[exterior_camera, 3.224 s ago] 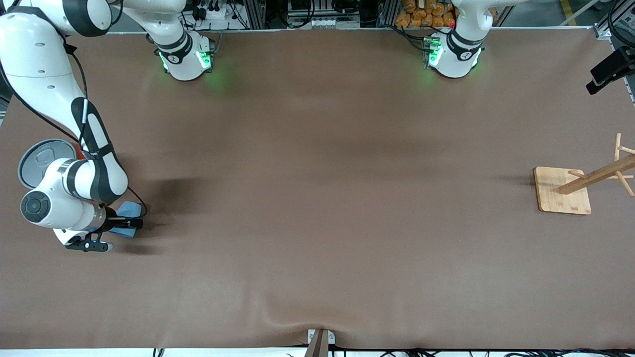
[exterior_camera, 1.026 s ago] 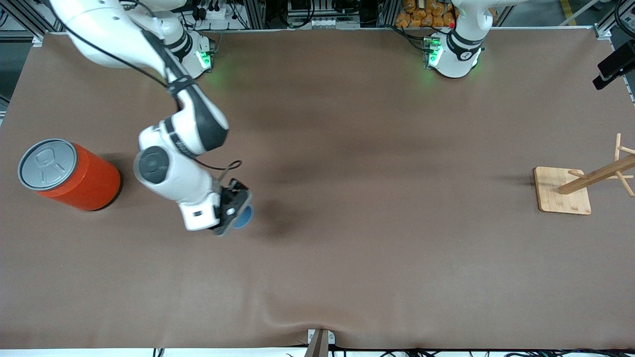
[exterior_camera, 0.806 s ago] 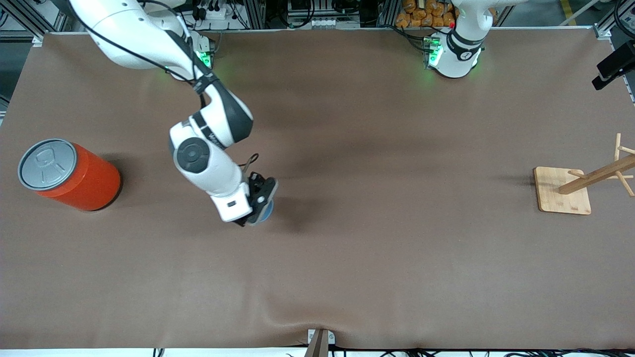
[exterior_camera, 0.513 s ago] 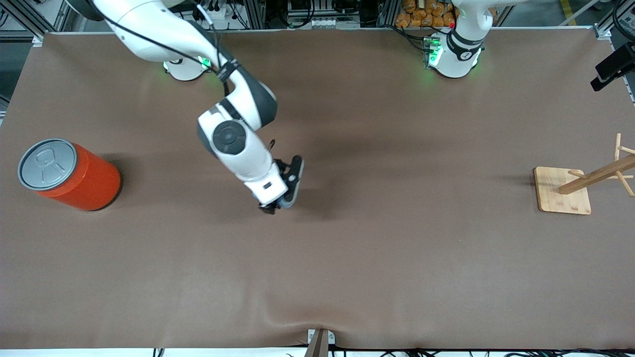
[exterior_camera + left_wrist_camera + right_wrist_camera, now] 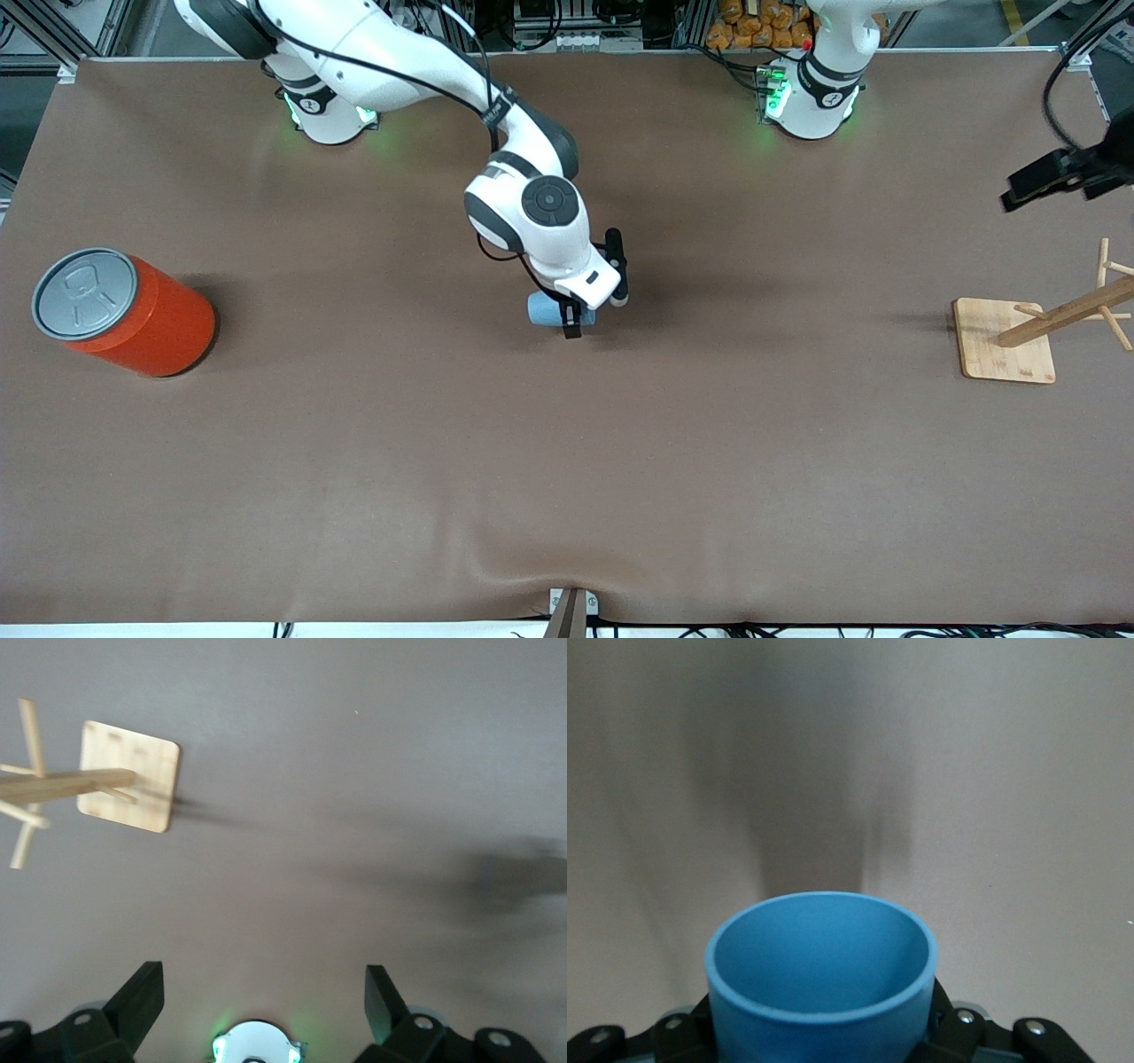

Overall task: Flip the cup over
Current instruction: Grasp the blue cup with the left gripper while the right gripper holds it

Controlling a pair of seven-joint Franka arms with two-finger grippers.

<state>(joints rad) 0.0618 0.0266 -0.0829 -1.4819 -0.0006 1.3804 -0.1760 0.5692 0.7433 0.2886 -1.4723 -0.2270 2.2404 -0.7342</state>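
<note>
The right gripper [image 5: 571, 315] hangs over the middle of the bench [image 5: 620, 461], reaching in from the right arm's base; its fingers [image 5: 572, 326] are clamped on the cup [image 5: 546, 308], which it carries in the air; in the front view the light-blue cup shows as a short barrel peeking out from under the white wrist; in the right wrist view the cup [image 5: 821, 979] faces the camera mouth-first, its round rim whole and its darker blue inside holding nothing, with the black fingers [image 5: 970, 1032] pressed to either side of its wall and the cup's shadow stretching across the brown bench [image 5: 1028, 771].

The left gripper [image 5: 257, 1005] moves high over the left arm's end of the bench; its fingers [image 5: 142, 997] stand wide apart with nothing between them, and below it lies the wooden rack [image 5: 106, 784] on its square base.

The orange can [image 5: 124, 310] stands upright at the right arm's end of the bench, its grey lid [image 5: 84, 292] shut; the wooden rack [image 5: 1036, 332] sits at the left arm's end, well apart from the cup.
</note>
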